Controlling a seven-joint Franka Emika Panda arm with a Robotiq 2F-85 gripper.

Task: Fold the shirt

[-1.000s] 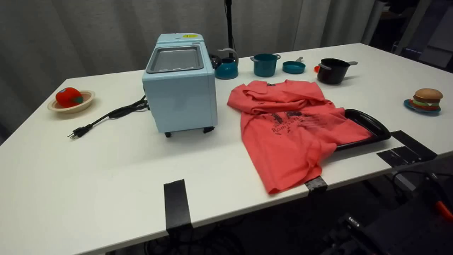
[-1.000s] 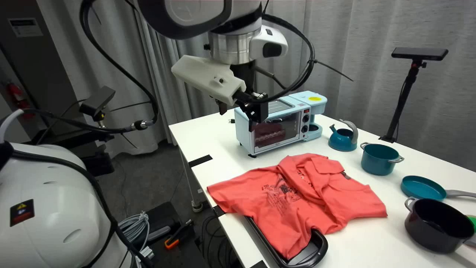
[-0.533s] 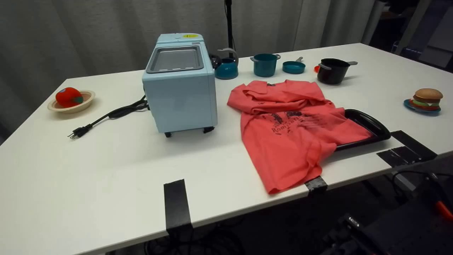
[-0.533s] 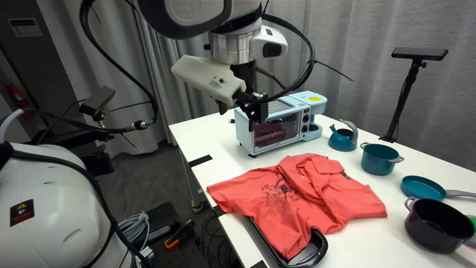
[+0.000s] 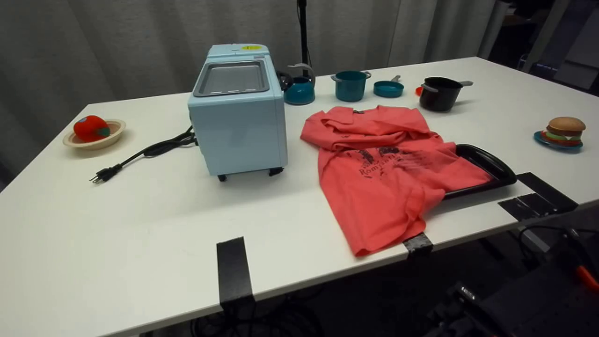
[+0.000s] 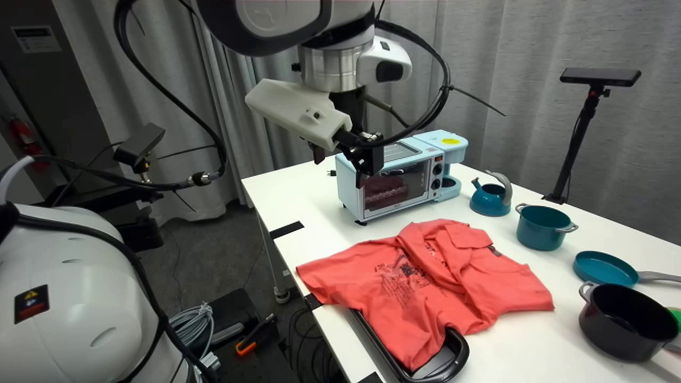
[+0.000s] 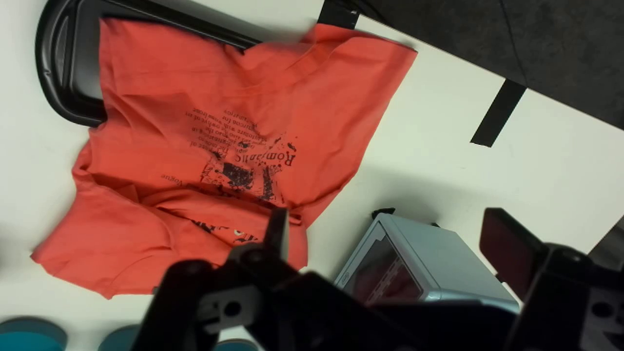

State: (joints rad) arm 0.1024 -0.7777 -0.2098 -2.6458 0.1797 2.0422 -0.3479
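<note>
The coral-red shirt (image 5: 388, 187) lies wrinkled on the white table, with its collar end bunched in folds across it. It also shows in an exterior view (image 6: 404, 282) and in the wrist view (image 7: 234, 112). One part lies over a black tray (image 5: 486, 164), and one corner reaches the table's front edge. My gripper (image 6: 341, 169) hangs in the air above the table, apart from the shirt and near the light-blue oven. In the wrist view my gripper (image 7: 390, 231) has its two fingers wide apart with nothing held between them. The gripper is out of view in an exterior view.
The light-blue toaster oven (image 5: 238, 131) stands beside the shirt, its black cord (image 5: 159, 147) on the table. A teal kettle (image 6: 490, 197), teal pot (image 6: 542, 226), teal pan (image 6: 604, 268) and black pot (image 6: 628, 319) stand past the collar. A toy burger (image 5: 564, 131) and a bowl (image 5: 117, 131) sit farther off.
</note>
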